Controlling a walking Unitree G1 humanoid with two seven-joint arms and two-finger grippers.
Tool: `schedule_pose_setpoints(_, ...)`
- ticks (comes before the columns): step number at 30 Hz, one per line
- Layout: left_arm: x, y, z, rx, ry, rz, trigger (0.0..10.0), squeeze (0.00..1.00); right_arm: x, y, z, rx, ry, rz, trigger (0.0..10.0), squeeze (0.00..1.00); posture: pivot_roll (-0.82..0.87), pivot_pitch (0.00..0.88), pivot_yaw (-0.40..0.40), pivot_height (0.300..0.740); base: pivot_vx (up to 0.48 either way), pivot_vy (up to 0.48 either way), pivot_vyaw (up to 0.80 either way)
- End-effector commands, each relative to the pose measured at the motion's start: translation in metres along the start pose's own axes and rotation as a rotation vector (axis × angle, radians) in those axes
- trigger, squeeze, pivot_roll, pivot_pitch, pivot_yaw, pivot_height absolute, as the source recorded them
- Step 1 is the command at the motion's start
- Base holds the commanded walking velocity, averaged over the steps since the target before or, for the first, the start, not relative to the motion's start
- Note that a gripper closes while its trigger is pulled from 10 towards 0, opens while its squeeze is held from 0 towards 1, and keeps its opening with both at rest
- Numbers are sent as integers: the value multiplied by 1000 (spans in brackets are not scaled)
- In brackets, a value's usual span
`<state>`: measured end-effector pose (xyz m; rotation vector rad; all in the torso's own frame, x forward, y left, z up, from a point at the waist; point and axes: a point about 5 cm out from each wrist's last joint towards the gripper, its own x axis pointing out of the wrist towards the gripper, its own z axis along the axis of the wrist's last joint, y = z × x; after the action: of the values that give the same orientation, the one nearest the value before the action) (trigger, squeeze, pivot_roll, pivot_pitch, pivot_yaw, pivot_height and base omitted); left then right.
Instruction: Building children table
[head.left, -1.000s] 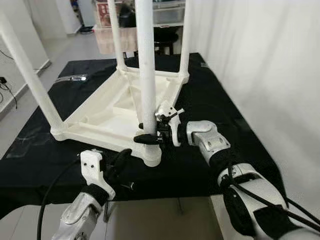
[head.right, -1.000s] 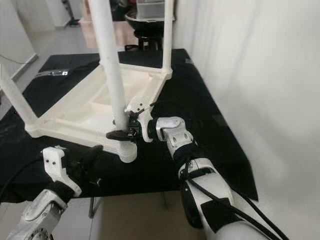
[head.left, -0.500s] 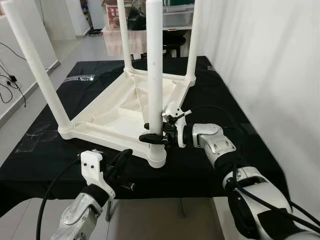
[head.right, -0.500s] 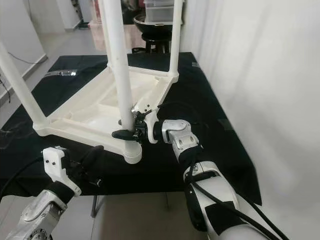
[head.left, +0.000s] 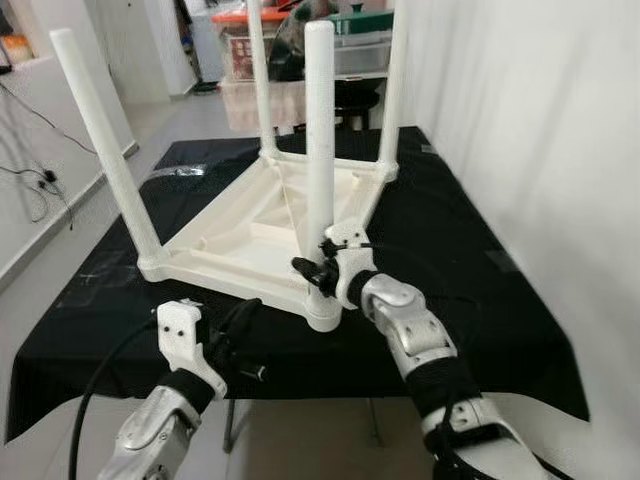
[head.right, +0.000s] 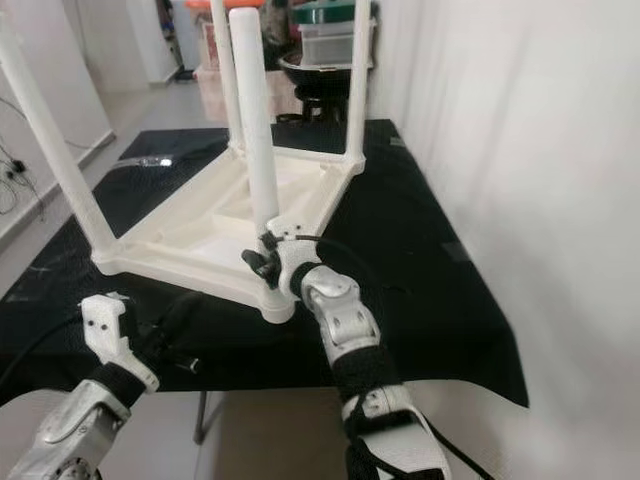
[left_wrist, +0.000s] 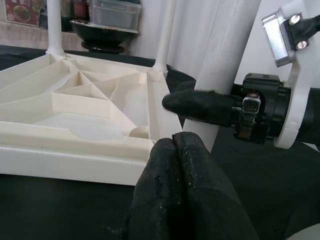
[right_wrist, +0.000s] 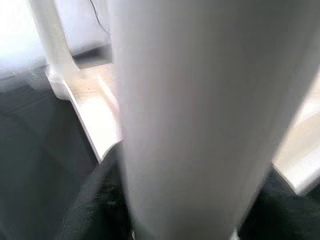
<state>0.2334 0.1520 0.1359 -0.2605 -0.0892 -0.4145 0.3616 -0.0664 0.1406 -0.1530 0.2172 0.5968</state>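
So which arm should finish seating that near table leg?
Right. The right gripper is already clamped around the near leg just above its socket, while the left gripper is shut, off the table.

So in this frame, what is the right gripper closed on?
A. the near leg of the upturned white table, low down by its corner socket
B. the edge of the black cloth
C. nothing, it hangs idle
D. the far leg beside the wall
A: the right gripper clamps the near leg just above the corner of the upturned table.
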Motion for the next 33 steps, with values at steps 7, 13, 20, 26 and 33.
schedule_pose_setpoints(7,-1,3,-2,2,19,7,10000,0,-3,8,24,62,-110,215,10000,1000,-40,0,25,740,0,0,0)
schedule_pose_setpoints(13,0,3,-2,0,17,7,10000,0,-8,8,37,-92,-150,641,10000,0,-32,0,22,740,0,0,0)
schedule_pose_setpoints(20,-1,2,-3,-1,18,11,10000,0,-4,1,45,-108,-95,769,10000,0,-19,0,19,740,0,0,0)
schedule_pose_setpoints(26,-1,1,-4,-1,18,11,10000,0,-4,-6,44,-66,-80,750,0,0,-17,0,13,740,0,0,0)
schedule_pose_setpoints(33,-1,-1,-5,-6,17,9,10000,0,-10,-22,34,-83,-70,661,0,0,-29,0,14,740,0,0,0)
